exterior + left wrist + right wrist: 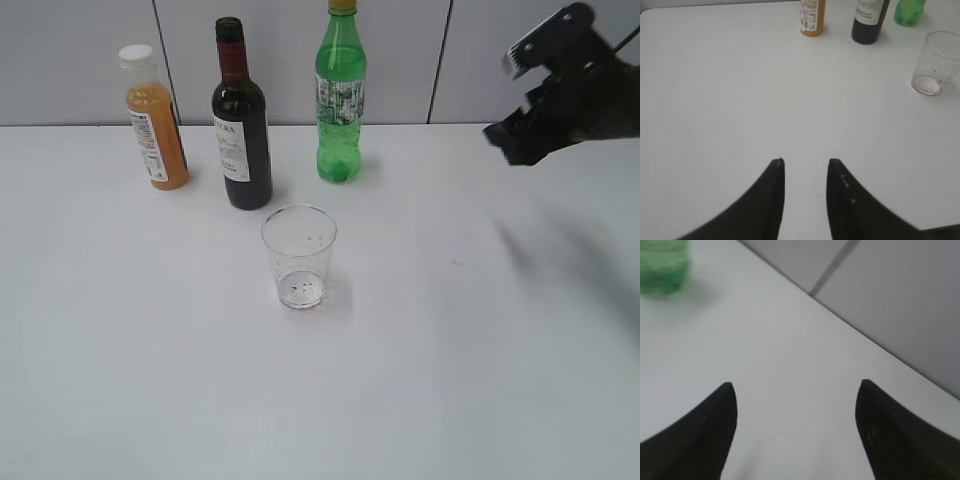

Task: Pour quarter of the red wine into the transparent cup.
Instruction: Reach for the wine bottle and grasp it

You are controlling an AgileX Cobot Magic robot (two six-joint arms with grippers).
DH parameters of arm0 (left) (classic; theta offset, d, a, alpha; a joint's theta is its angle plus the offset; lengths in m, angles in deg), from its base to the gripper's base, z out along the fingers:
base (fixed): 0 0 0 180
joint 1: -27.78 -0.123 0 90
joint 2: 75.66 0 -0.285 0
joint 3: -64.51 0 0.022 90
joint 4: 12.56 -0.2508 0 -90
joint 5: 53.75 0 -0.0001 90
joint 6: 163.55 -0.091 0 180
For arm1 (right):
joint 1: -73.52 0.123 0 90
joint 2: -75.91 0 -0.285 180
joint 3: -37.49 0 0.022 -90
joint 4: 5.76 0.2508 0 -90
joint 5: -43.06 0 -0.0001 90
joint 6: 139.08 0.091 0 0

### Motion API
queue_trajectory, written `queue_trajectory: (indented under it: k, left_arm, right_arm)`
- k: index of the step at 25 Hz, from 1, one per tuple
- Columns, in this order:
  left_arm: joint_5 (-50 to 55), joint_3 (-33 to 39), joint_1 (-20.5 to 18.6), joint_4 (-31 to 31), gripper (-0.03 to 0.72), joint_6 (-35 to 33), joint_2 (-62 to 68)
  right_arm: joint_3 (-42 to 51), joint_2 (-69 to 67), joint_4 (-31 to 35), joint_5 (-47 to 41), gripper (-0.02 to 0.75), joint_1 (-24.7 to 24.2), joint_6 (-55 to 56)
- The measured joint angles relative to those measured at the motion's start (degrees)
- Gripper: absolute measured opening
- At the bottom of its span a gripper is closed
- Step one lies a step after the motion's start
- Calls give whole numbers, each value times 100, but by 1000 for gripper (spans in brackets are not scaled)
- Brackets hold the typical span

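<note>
Table (480, 380) white, carrying three bottles in a row at the back and one cup in front. Soda bottle (341, 95) green, tallest, at the right of the row. Wine (240, 125) in the middle, upright, long axis vertical, neck foil maroon, liquid near black. Juice bottle (156, 120) at the left, white cap. Cup (299, 257) just in front of the wine, slightly right of it, standing open-side up, near empty with reddish specks at the base.

Right gripper (515, 100) raised at the far right, well apart from the wine, which lies to its left past the soda bottle; fingers (700, 435) spread wide, holding nothing. Left gripper (805, 165) raised over bare table, parted narrowly, empty; wine ahead and to its right. Hard to judge which arm is nearer.

White label partly readable in the left wrist view: "CABERNET SAUVIGNON", probably; other labels too small to read.
</note>
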Motion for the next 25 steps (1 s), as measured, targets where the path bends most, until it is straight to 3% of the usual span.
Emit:
queue_trajectory:
  k: [3, 5, 11, 15, 20, 25]
  left_arm:
    - [0, 0, 0, 0, 230, 0, 0]
    - [0, 0, 0, 0, 230, 0, 0]
    - [0, 0, 0, 0, 230, 0, 0]
    - [0, 0, 0, 0, 230, 0, 0]
    - [0, 0, 0, 0, 230, 0, 0]
    - [0, 0, 0, 0, 230, 0, 0]
  right_arm:
    - [-107, 430, 361, -1563, 592, 0, 630]
    - [-217, 636, 1007, -2505, 590, -6, 282]
    - [-1357, 769, 5339, -5443, 590, -161, -3145]
    - [-2342, 781, 7117, -6997, 590, -312, -4462]
    - [-3031, 1134, 7614, -7915, 590, -341, -4798]
    - [-2195, 2407, 7732, -7975, 589, -341, -4822]
